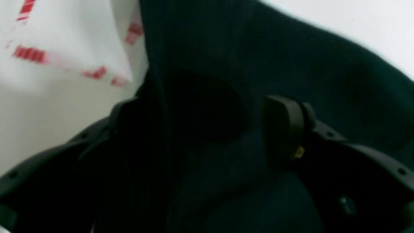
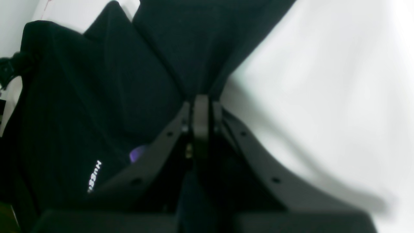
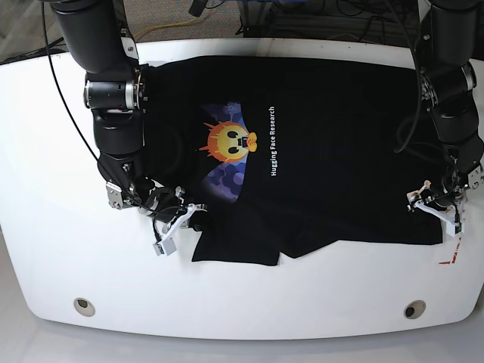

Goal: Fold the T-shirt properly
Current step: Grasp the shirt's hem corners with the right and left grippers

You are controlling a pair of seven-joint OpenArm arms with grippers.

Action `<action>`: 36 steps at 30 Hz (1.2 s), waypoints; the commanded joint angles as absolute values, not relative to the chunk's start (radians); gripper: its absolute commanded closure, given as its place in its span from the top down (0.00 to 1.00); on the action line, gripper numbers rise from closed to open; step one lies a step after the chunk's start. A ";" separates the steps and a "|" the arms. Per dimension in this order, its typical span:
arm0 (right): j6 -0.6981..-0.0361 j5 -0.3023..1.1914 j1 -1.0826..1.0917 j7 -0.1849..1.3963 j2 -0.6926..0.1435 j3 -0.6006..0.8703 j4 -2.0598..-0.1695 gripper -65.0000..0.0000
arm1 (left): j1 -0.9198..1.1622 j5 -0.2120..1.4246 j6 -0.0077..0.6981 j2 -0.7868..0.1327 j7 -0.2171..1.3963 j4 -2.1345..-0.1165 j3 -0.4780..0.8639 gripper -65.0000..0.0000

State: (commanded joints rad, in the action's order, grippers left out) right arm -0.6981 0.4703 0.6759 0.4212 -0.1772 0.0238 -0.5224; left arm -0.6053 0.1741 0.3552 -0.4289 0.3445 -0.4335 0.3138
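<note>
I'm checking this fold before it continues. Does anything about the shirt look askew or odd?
Yes. The T-shirt lies crooked on the table: its near edge is uneven, with a flap hanging lower by the right gripper. The right gripper is pinched shut on fabric; the left gripper sits at the opposite edge.

Wrist views dim and blurred (base view bright, sharp).

T-shirt (image 3: 325, 151): black, with an orange-yellow face graphic (image 3: 231, 141) over a purple-blue patch and one line of white lettering (image 3: 272, 141). Counter (image 3: 45, 227): plain white. Both arms (image 3: 113, 91): black with grey bands. Red striped markings (image 1: 30, 54) on white, left wrist view.
</note>
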 joint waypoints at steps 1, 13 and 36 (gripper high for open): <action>-0.698 0.470 0.679 0.421 -0.179 0.024 -0.529 0.00 | -0.605 0.174 0.355 -0.427 0.340 -0.427 0.314 0.59; -0.698 0.341 0.710 0.423 -0.255 0.022 -0.636 0.00 | -0.598 0.179 0.357 -0.407 0.329 -0.427 0.234 0.01; -0.631 0.236 0.693 0.424 -0.259 0.033 -0.776 0.48 | -0.467 0.179 0.421 -0.426 0.329 -0.429 0.234 0.00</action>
State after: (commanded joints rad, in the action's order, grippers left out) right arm -0.6314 0.2355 0.6928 0.4242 -0.2585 0.0330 -0.7756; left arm -0.4672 0.1788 0.4212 -0.4258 0.3291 -0.4289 0.2340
